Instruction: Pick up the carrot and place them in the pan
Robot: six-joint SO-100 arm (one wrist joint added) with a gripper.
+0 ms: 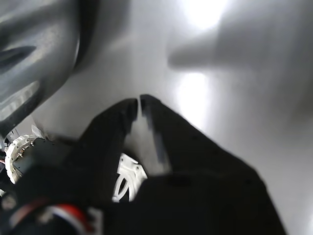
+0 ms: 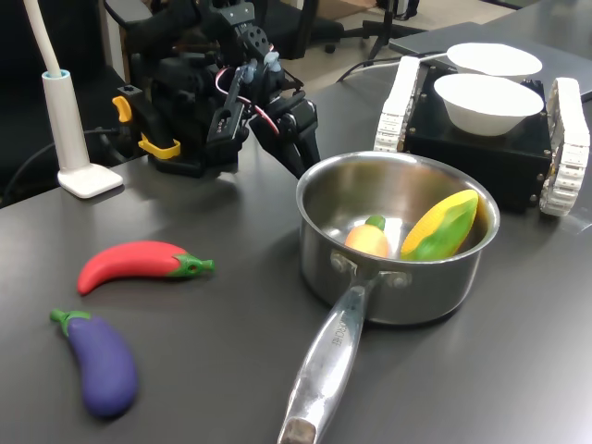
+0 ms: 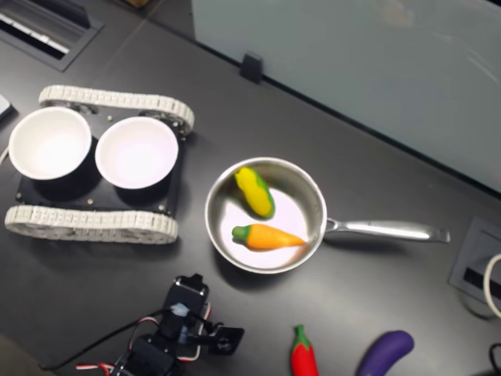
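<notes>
Wrist view shows the black two-fingered gripper (image 1: 139,102) with its jaws drawn together, tips nearly meeting with only a thin sliver between them, nothing held. Beyond the tips lies bare grey table surface (image 1: 254,98) with bright glare patches; a curved shiny metal wall, blurred, fills one corner of that picture and cannot be identified with certainty from it alone.

In the first exterior view the gripper (image 2: 301,139) points downward, just behind the far rim of the shiny round stainless-steel saucepan (image 2: 462,277), near it but not visibly touching. The arm is folded low and compact, its black body with red and white wires close above the table. In the second exterior view only the arm's upper part (image 3: 188,313) appears, at the bottom edge; the fingertips cannot be made out there.

The small orange tapered toy carrot with a green top (image 3: 266,236) lies flat on the pan floor in the second exterior view, beside a yellow-green toy corn cob (image 3: 255,192). In the first exterior view the carrot (image 2: 367,240) is partly hidden by the pan wall.

On the table, a red toy chili pepper (image 2: 139,264) and a purple toy eggplant (image 2: 102,363) lie well apart from the pan.
</notes>
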